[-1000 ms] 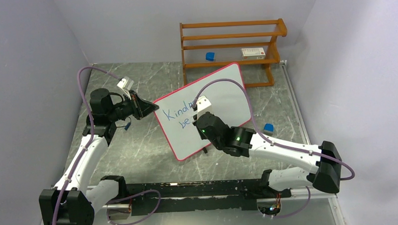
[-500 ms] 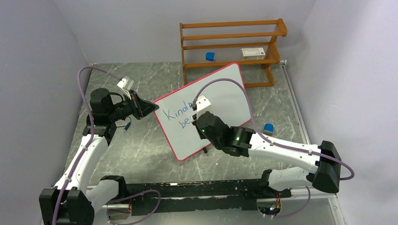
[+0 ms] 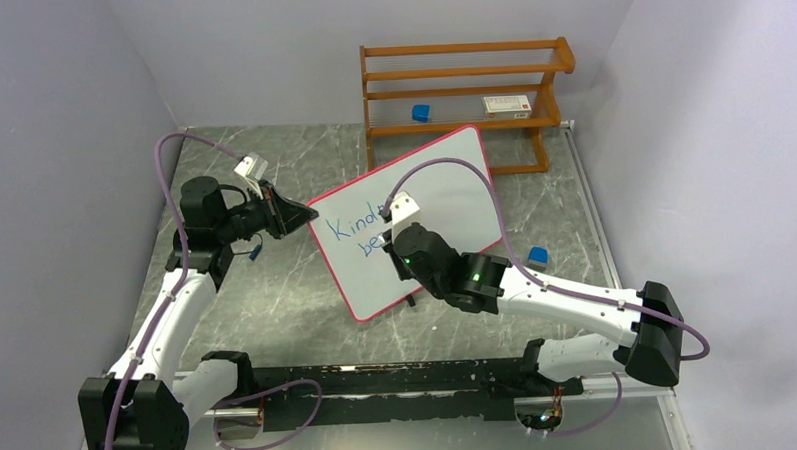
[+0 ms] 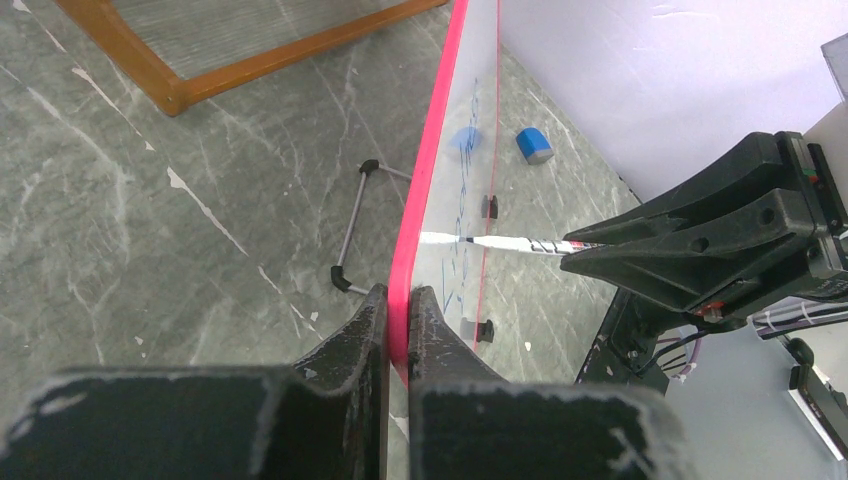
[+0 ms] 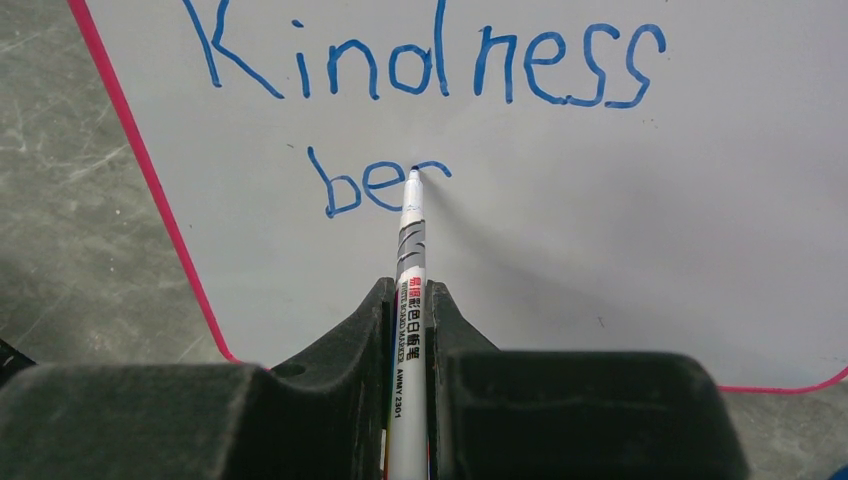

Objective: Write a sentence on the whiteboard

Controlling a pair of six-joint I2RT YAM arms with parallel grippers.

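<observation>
Moved: right gripper [image 5: 410,292] nudged slightly; left gripper [image 4: 398,300] unmoved | right: clenched on marker [image 5: 409,235], axis 6–12 o'clock, tip touching sentence [image 5: 420,75] after "be" | left: clamping whiteboard [image 5: 620,250] rim, board propped on counter [image 3: 277,289] | blank space at 3 o'clock of tip

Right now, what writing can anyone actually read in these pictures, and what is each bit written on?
"Kindness", blue, on the whiteboard.
"be" and an unfinished letter, beneath it.
"2301" on the marker; its other print is hard to make out.
Box on the rack: label unreadable.
</observation>
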